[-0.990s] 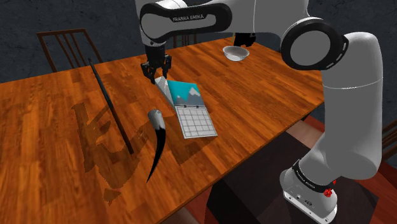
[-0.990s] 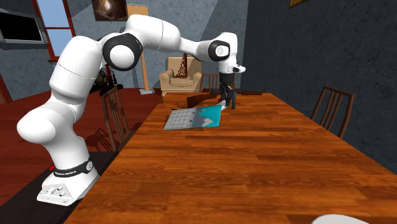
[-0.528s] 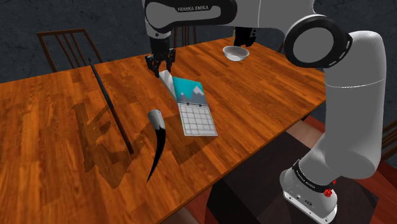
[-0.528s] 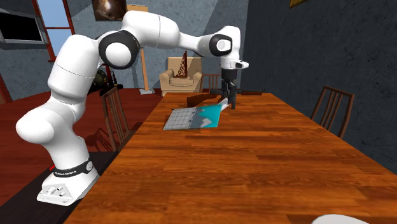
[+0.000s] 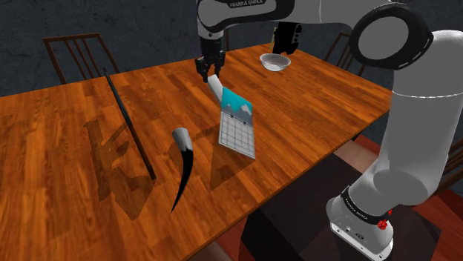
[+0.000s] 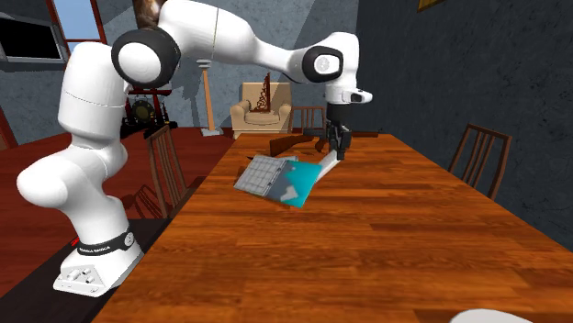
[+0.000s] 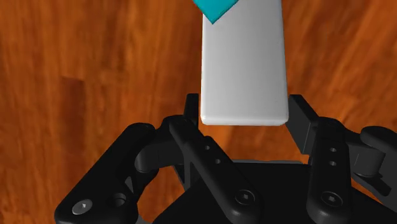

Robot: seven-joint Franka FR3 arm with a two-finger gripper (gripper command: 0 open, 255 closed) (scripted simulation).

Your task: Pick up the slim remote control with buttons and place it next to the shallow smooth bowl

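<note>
The remote [image 5: 236, 120] is a slim flat slab, plain white, with a calendar with a teal picture and a grid against it. My gripper [image 5: 210, 74] is shut on one end of the remote, and it hangs slanted above the wooden table [image 5: 67, 170]. From the second exterior view the gripper [image 6: 336, 147] holds the remote [image 6: 278, 180] clear of the tabletop. In the wrist view the remote's end [image 7: 242, 70] sits clasped between the two black fingers [image 7: 193, 114]. The shallow white bowl [image 5: 275, 62] stands at the table's far right corner in the shoulder view, beyond the gripper.
A long thin black rod [image 5: 130, 126] lies across the table toward the shoulder view's left. A curved black-and-white horn shape [image 5: 183, 159] lies near the front edge. Wooden chairs [image 5: 74, 52] [image 6: 477, 156] stand around the table. An armchair [image 6: 262, 110] stands far behind.
The gripper rose and moved toward the shoulder view's right, nearer the bowl. The remote came up off the table with it and now hangs tilted.
</note>
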